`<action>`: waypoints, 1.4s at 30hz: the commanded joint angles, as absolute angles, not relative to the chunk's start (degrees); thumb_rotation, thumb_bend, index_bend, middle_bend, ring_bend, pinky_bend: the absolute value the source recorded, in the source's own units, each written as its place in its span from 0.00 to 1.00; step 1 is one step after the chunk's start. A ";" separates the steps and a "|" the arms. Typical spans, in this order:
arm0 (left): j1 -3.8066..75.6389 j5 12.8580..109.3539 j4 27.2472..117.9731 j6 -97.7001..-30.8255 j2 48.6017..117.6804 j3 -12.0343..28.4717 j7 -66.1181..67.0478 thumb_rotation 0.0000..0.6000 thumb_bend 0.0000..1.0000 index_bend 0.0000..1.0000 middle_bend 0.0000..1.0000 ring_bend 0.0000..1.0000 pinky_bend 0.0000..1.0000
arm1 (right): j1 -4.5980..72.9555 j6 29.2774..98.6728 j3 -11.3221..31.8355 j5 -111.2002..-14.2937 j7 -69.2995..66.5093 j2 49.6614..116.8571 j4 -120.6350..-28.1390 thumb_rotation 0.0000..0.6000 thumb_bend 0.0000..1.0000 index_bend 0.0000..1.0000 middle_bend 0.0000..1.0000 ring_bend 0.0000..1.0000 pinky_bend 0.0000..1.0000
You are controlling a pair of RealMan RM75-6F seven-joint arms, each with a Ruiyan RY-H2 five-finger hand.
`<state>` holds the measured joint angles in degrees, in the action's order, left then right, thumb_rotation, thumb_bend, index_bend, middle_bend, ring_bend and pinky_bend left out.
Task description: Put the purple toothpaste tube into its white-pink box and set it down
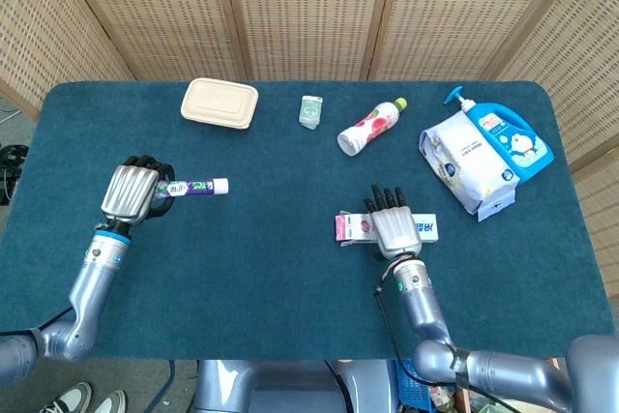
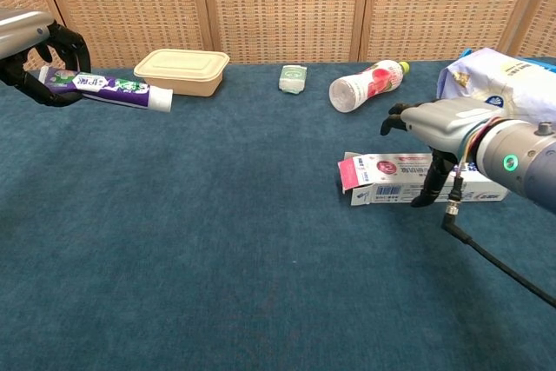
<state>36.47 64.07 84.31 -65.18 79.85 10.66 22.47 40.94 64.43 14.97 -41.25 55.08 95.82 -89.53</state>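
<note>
Teal table before wicker screens.

Left hand grips the toothpaste tube; right hand covers the box

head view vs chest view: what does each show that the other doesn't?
Head view only: the blue pump bottle beside the white bag, and all of the table's edges.

Chest view only: the right hand's thumb reaching down at the box's near side.

Both: the left hand holding the purple toothpaste tube, the right hand over the white-pink box, the beige container, the fallen bottle.
</note>
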 commanded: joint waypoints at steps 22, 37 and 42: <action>35.83 65.40 85.63 -65.76 79.18 11.00 21.67 1.00 0.47 0.73 0.52 0.30 0.29 | 40.60 65.49 12.03 -42.57 47.30 95.65 -83.38 1.00 0.15 0.44 0.36 0.26 0.32; 35.58 65.81 86.68 -66.01 79.20 11.03 21.55 1.00 0.47 0.73 0.52 0.30 0.29 | 39.06 67.14 10.86 -47.15 42.75 94.99 -83.04 1.00 0.19 0.58 0.51 0.45 0.44; 35.33 66.03 87.48 -66.28 78.85 11.02 21.39 1.00 0.47 0.73 0.52 0.30 0.29 | 38.21 68.16 10.95 -48.38 41.40 93.64 -86.15 1.00 0.19 0.59 0.53 0.47 0.46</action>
